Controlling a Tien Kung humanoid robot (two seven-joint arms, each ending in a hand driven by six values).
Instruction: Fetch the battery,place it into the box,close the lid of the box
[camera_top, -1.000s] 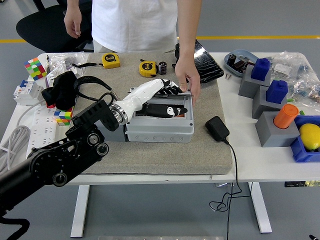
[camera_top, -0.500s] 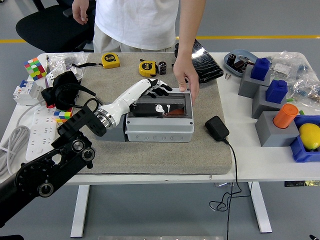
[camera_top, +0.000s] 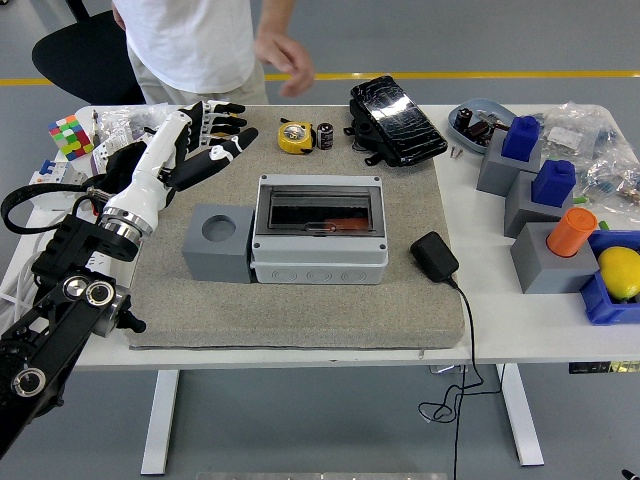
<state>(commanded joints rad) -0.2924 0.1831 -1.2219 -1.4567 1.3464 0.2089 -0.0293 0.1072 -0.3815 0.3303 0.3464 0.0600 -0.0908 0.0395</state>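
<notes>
The grey box stands in the middle of the grey mat, its dark see-through lid lying flat and shut. Something reddish shows through the lid; I cannot tell what it is. A small black battery stands upright beyond the box, beside a yellow tape measure. My left hand hovers over the mat's far left corner, away from the box, fingers spread and holding nothing. A person stands at the far side, one blurred hand raised off the table.
A grey block with a round hole touches the box's left side. A black charger with its cable lies to the right, a black case behind. Grey and blue blocks, an orange cylinder and a lemon crowd the right; a Rubik's cube sits left.
My left hand has pulled back from the box, up and to the left. The person's hand has lifted off the box's far edge. The lid now lies shut.
</notes>
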